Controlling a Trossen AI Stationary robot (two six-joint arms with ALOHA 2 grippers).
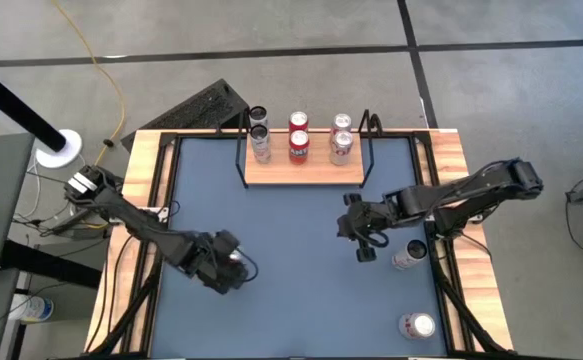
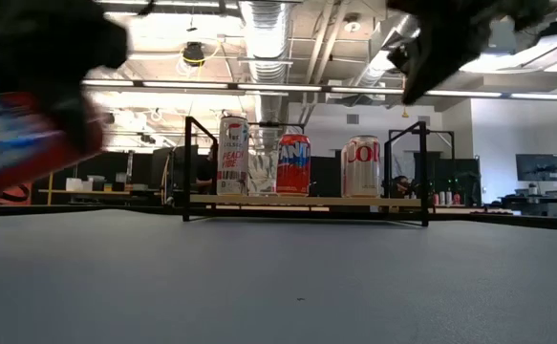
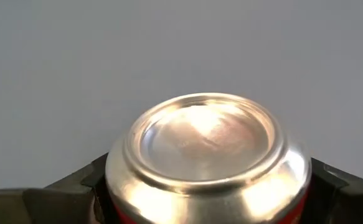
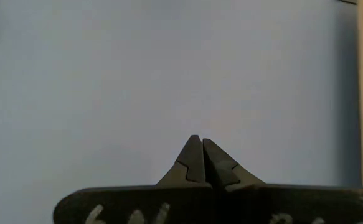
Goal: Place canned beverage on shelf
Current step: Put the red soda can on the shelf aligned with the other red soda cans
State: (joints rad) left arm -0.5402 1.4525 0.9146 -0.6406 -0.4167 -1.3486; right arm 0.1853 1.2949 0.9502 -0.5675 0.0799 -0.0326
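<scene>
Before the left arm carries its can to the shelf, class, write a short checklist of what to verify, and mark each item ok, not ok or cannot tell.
1. Can sits between the left tool's fingers: ok, a finger shows on each side of it in the wrist view.
2. Grip firm enough to lift: cannot tell.
3. Free space on the shelf: ok, bare board shows in front of the cans standing along its back.
4. Right tool out of the way: not ok, it hangs shut over the mat below the shelf's right end.
5. Shelf cans upright: ok.
</scene>
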